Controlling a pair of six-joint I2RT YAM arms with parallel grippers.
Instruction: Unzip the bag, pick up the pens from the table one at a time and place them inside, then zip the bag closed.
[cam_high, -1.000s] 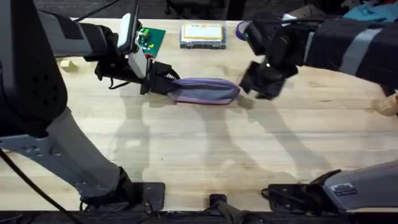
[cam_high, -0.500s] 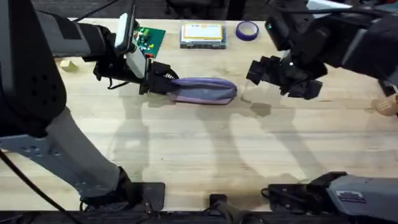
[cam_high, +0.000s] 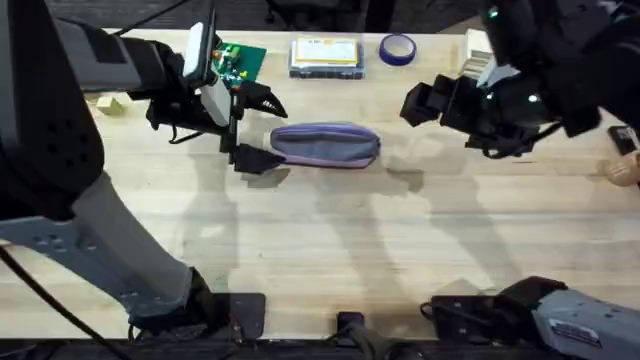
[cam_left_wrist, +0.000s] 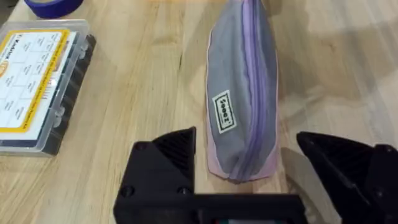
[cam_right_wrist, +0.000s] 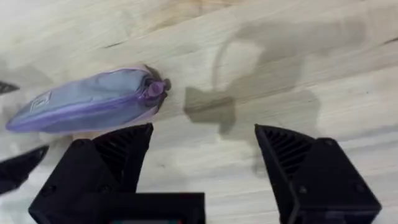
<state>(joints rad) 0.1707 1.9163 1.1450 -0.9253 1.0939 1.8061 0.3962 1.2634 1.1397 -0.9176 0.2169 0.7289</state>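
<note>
The lavender and grey bag (cam_high: 325, 145) lies flat on the table (cam_high: 330, 240), its zipper looking closed along the top. In the left wrist view the bag (cam_left_wrist: 242, 99) points away from my left gripper (cam_left_wrist: 245, 140). My left gripper (cam_high: 260, 130) is open at the bag's left end, one finger on either side and not touching it. My right gripper (cam_high: 425, 103) hangs raised to the right of the bag, open and holding nothing. From the right wrist the bag (cam_right_wrist: 87, 102) and its zipper pull (cam_right_wrist: 154, 89) sit beyond the open right gripper (cam_right_wrist: 205, 134). The pens are out of view.
A clear plastic box with a yellow label (cam_high: 325, 55) and a purple tape roll (cam_high: 397, 47) sit at the table's far edge. A green circuit board (cam_high: 240, 62) lies behind the left gripper, and a small yellow block (cam_high: 108, 103) at far left.
My left gripper has let go of the bag's left end and opened. My right gripper has pulled away from the bag's right end, rising and moving right.
</note>
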